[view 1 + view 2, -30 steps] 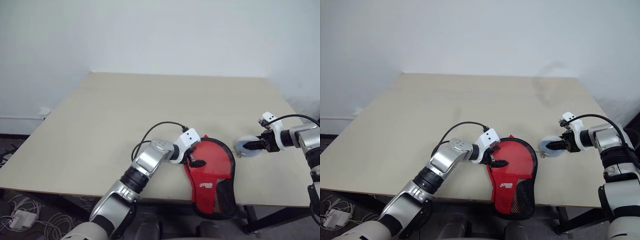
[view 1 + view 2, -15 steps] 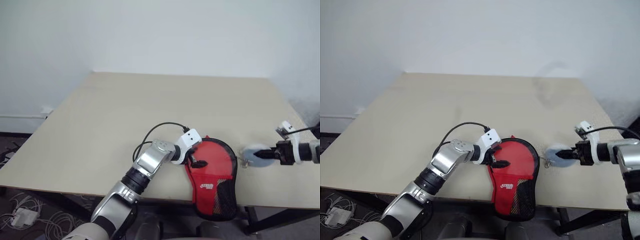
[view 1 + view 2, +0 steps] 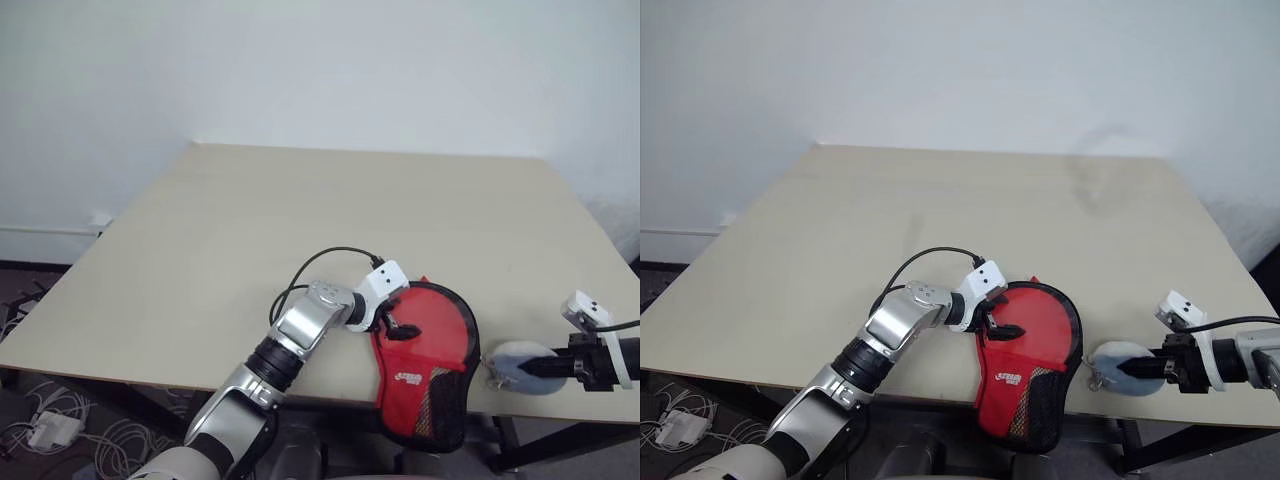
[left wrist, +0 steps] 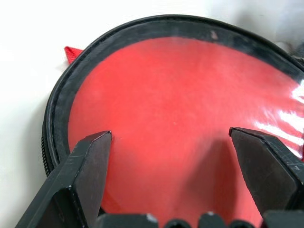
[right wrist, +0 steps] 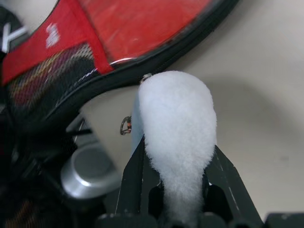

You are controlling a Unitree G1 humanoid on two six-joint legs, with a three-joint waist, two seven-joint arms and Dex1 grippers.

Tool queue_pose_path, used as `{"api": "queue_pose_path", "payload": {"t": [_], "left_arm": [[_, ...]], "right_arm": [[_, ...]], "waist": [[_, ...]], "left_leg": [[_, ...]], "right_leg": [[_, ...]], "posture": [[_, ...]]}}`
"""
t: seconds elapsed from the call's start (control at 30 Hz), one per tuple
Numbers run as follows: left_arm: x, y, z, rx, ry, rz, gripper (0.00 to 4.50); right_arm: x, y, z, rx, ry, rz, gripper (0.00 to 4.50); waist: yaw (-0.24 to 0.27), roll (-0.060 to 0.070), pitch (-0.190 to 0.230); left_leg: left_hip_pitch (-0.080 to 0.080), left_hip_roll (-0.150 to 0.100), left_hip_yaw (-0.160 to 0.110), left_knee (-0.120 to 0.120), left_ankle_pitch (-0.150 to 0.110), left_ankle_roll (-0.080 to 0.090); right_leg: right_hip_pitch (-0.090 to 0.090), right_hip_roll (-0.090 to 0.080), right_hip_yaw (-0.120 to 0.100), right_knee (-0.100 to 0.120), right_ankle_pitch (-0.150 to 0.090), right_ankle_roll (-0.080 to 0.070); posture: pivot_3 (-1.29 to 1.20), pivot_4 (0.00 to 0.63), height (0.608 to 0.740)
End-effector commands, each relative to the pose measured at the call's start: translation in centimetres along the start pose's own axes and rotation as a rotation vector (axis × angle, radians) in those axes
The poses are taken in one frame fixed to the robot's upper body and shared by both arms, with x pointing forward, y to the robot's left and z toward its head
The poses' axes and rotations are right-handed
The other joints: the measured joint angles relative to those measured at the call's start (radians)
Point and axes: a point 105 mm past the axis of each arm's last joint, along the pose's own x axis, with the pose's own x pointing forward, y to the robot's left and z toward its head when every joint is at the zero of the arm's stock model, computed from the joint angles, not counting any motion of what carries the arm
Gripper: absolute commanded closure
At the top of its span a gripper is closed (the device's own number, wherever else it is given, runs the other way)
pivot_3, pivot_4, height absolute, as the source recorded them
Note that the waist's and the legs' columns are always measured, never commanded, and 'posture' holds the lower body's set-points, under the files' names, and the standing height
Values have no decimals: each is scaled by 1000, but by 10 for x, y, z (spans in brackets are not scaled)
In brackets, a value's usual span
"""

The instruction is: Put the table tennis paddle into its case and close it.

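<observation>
Two grippers, two different states — the left gripper [image 4: 168, 142] has its fingers spread wide over the red see-through face of the case [image 3: 428, 345], while the right gripper [image 3: 1128, 369] is clamped on a whitish-grey fluffy lump [image 3: 1118, 356]. Black-edged with a mesh lower end, the case lies flat at the table's [image 3: 300, 220] near edge — under the left jaws, just beside the lump.
</observation>
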Motion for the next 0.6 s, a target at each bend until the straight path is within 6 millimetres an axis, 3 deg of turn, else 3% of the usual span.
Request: {"api": "queue_pose_path", "payload": {"t": [0.03, 0.37, 0.6], "left_arm": [[5, -3, -26, -72, 90, -17, 294], [7, -3, -20, -21, 77, -24, 294], [19, -6, -8, 294, 121, -73, 294]], "right_arm": [[-9, 12, -5, -48, 75, 17, 4199], [26, 28, 11, -41, 15, 63, 4201], [34, 32, 16, -51, 9, 75, 4202]], "waist": [[3, 0, 0], [-7, -5, 0], [-9, -10, 0]], "left_leg": [[0, 0, 0, 0, 0, 0], [0, -3, 0, 2, -1, 1], [0, -2, 0, 1, -1, 1]], "right_leg": [[0, 0, 0, 0, 0, 0], [1, -3, -1, -1, 0, 1], [1, -3, -1, -1, 0, 0]], "posture": [[0, 0, 740], [0, 0, 740], [0, 0, 740]]}}
